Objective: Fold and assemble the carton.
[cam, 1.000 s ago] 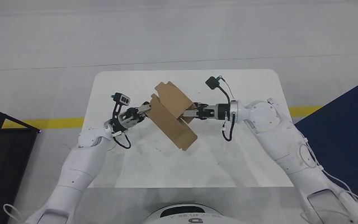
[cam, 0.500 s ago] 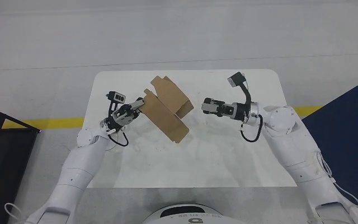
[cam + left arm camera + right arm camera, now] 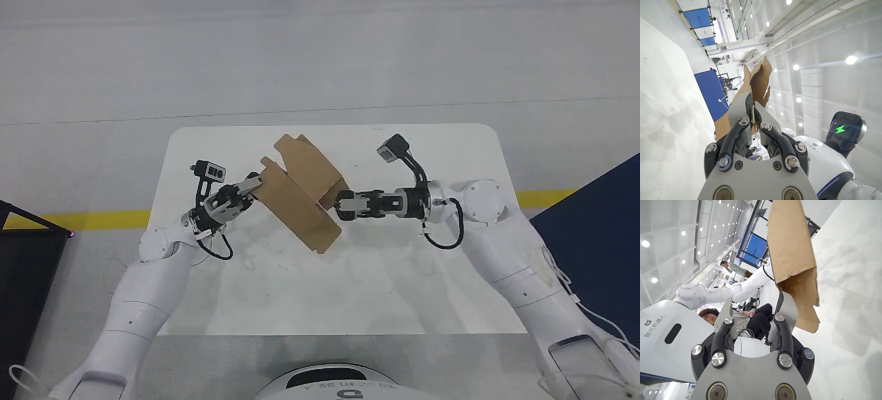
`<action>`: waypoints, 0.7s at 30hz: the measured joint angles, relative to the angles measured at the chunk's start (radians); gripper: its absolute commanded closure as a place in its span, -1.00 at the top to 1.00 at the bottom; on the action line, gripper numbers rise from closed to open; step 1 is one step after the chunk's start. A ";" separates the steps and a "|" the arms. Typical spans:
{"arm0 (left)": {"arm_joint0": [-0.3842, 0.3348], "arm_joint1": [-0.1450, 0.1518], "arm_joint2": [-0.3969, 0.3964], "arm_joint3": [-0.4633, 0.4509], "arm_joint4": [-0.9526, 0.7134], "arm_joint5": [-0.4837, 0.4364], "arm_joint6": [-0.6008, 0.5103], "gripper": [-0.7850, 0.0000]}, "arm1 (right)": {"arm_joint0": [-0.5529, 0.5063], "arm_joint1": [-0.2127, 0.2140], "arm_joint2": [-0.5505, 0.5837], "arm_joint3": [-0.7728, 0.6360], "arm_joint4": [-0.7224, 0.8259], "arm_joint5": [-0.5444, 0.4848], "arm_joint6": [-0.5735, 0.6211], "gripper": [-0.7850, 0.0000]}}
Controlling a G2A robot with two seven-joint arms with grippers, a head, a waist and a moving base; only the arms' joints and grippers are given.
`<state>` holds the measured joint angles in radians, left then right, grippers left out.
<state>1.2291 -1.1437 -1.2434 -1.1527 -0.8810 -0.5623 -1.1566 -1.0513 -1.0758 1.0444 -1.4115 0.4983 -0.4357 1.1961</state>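
Top view: the half-folded carton (image 3: 300, 195) sits over the middle of the white surface (image 3: 420, 290). The left end effector (image 3: 252, 188) pinches its left edge. The right end effector (image 3: 338, 206), fingers spread, is at its right edge.

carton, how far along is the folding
Done: the carton looks opened into a rough sleeve. In hand: the left tool is shut on one edge of it, and the right tool is open at the opposite side. Left: the end flaps hang loose, with none folded or tucked in.
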 measured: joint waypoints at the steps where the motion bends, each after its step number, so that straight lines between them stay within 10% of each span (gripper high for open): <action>1: 0.001 0.000 -0.001 -0.001 -0.001 0.000 -0.001 -1.00 | 0.009 -0.003 -0.010 0.011 -0.003 0.006 -0.005 0.07; 21: -0.004 -0.007 -0.004 -0.002 0.036 -0.005 -0.050 -1.00 | 0.086 -0.039 -0.085 0.120 0.025 0.039 -0.027 -0.05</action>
<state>1.2250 -1.1508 -1.2476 -1.1544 -0.8450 -0.5675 -1.2070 -0.9658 -1.1153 0.9590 -1.2919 0.5229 -0.3963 1.1694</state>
